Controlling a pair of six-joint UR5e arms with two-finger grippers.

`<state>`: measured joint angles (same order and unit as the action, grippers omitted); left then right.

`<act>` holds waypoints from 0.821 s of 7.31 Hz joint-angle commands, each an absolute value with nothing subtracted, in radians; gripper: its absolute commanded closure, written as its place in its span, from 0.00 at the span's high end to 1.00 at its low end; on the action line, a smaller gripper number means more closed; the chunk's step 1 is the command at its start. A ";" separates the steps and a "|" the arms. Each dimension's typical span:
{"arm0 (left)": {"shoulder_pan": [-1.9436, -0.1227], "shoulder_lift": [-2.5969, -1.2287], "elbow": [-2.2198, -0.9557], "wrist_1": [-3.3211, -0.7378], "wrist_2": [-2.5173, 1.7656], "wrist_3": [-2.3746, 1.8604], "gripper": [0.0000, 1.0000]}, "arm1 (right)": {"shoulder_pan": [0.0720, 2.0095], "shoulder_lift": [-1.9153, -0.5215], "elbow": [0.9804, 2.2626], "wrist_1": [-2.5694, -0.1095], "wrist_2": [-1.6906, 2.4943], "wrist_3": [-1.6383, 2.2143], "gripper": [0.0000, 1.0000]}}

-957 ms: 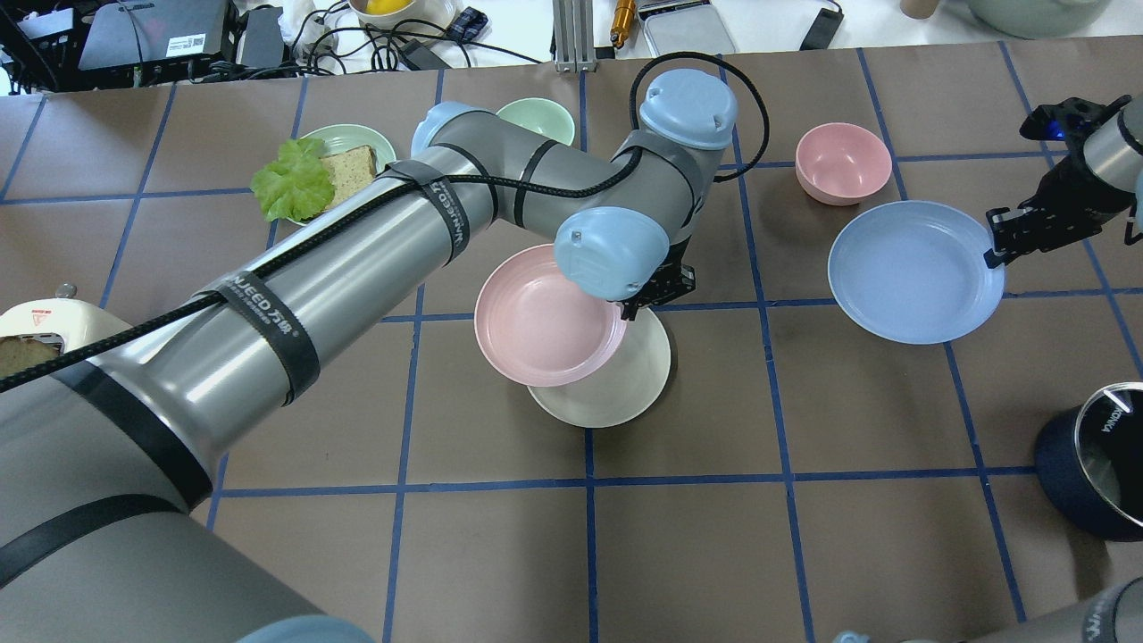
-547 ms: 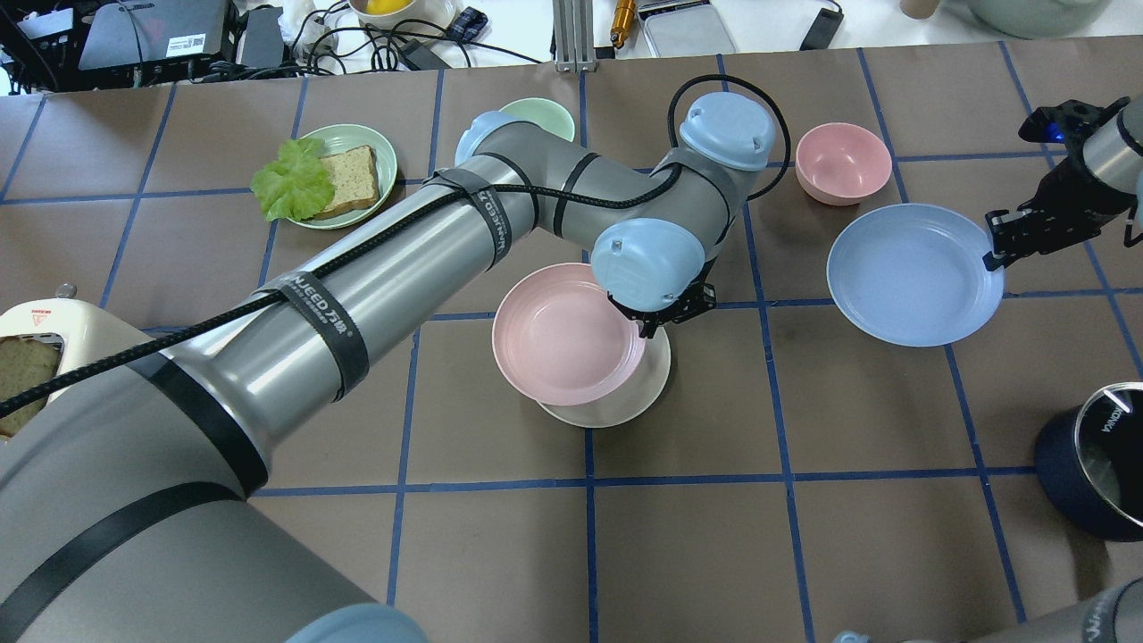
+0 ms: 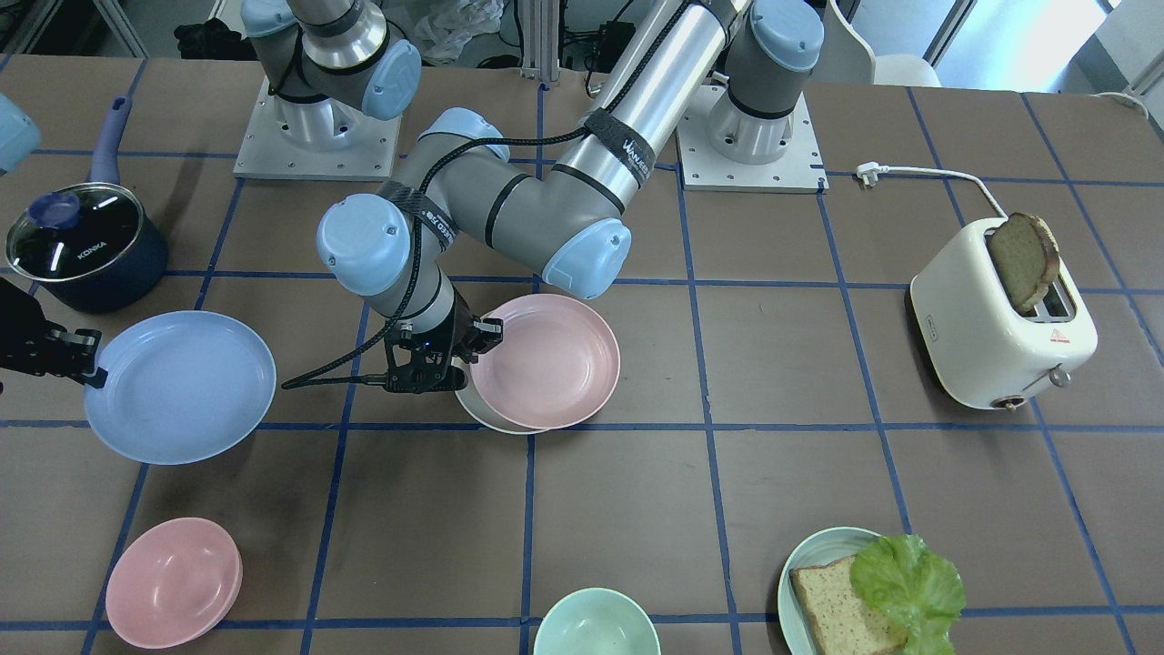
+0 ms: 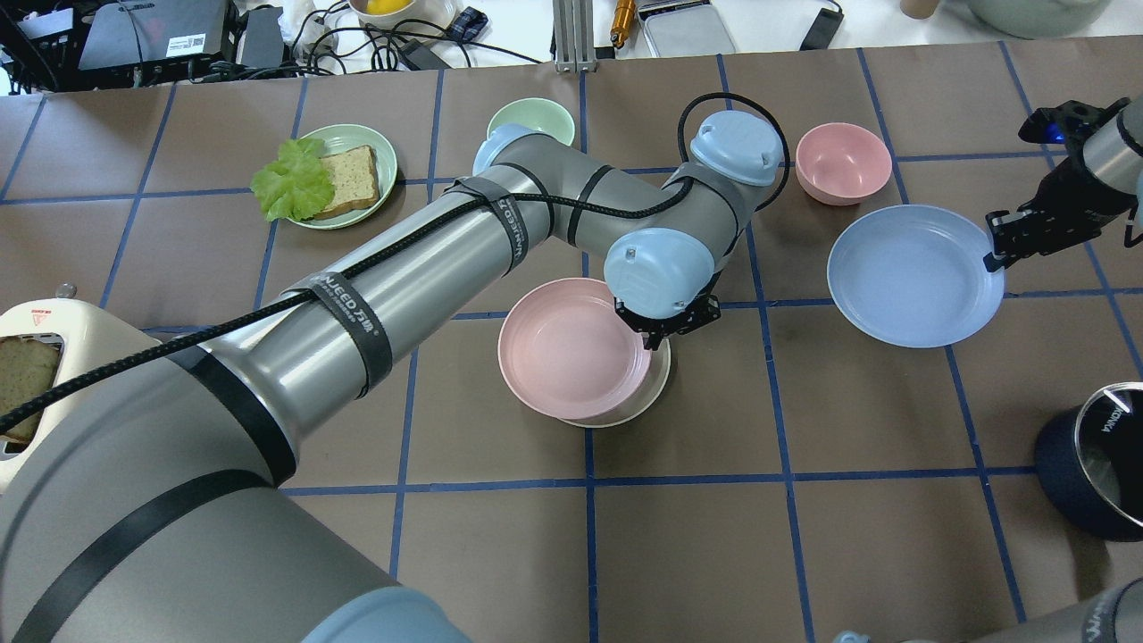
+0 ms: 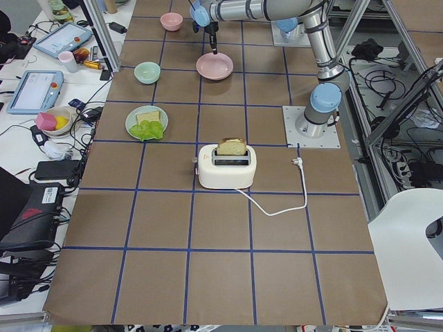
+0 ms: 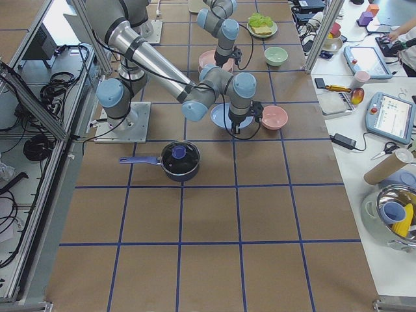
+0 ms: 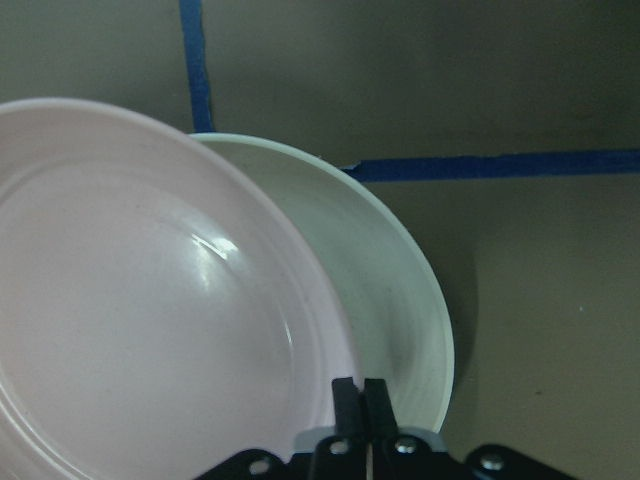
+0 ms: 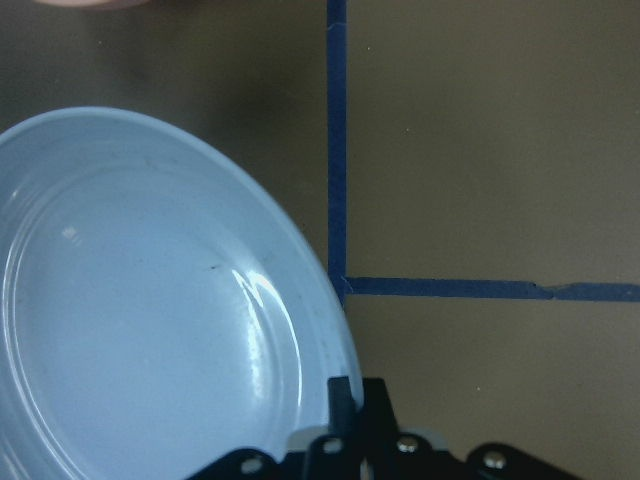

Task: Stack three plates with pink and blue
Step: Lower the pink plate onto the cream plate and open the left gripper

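Gridded desk [image 4: 804,536] | left hand [image 4: 661,336] is pinching pink plate [image 4: 571,348] off-centre over cream plate [image 7: 395,290] | right hand [image 4: 991,256] is pinching blue plate [image 4: 911,277], well apart.

Found bare surface [image 4: 696,536] on the robot's side of the pink plate [image 4: 571,348], broad and unbroken. Saw the left claw [image 4: 659,335] pinching that plate's rim on the side toward the blue plate [image 4: 911,277], with the left arm [image 4: 420,268] slanting over from the toaster [image 4: 45,323] side. Noted an open strip between pink plate and blue plate. Spotted a pink bowl [image 4: 842,161] and mint bowl [image 4: 534,119] beyond, well apart.
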<state>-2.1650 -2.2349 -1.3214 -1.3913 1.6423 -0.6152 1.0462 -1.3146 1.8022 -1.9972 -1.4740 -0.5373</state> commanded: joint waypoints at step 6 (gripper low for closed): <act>-2.175 -2.286 -1.266 -1.411 1.643 -0.643 0.00 | 1.046 -1.313 1.802 -1.994 -1.474 -0.537 0.00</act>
<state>-2.1751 -2.2837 -1.2662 -1.4110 1.6455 -0.6375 1.0462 -1.3132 1.8024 -1.9944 -1.4741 -0.5369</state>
